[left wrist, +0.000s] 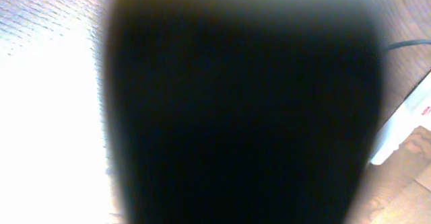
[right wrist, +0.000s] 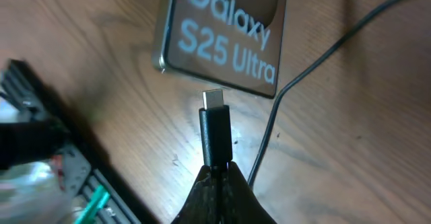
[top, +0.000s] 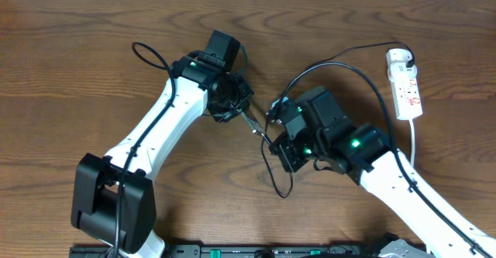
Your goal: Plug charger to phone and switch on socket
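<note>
We find the right gripper (right wrist: 217,172) clamped on the charger (right wrist: 214,130), its tip just short of the phone (right wrist: 225,35). Of the left gripper (top: 246,117), the jaws are shut. The socket (top: 404,84) lies far right. We judge an off-line tip could jam and shove the phone.

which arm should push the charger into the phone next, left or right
Right: its tool is shut on the charger, the connector tip aimed at the phone edge across a small gap. The left wrist view shows mostly dark blur.
</note>
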Tool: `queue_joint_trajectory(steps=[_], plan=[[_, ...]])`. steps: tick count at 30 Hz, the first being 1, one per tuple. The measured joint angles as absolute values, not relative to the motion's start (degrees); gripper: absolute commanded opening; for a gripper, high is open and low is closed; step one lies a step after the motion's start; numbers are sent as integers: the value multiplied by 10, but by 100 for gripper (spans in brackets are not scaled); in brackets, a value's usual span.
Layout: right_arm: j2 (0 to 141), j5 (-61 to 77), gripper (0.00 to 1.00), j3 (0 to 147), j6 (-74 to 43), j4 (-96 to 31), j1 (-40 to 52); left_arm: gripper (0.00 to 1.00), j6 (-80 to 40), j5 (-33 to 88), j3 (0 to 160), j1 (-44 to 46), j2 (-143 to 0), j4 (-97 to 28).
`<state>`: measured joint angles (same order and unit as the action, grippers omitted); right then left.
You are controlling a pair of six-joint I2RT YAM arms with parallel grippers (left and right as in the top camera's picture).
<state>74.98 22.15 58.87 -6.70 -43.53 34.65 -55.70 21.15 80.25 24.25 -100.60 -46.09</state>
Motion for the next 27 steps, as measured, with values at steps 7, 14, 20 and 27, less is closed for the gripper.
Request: queue_joint_trajectory(steps=[7, 14, 20, 27], plan=[[750, 282, 1, 589, -72, -471, 296, 7, -574, 200, 802, 256, -1006, -461], [751, 288, 1, 589, -72, -499, 296, 7, -586, 177, 802, 258, -1006, -461], [781, 289, 1, 589, -72, -497, 302, 7, -585, 157, 802, 272, -1006, -462], [806, 296, 1, 589, -75, -457, 310, 7, -561, 146, 802, 279, -1006, -461]])
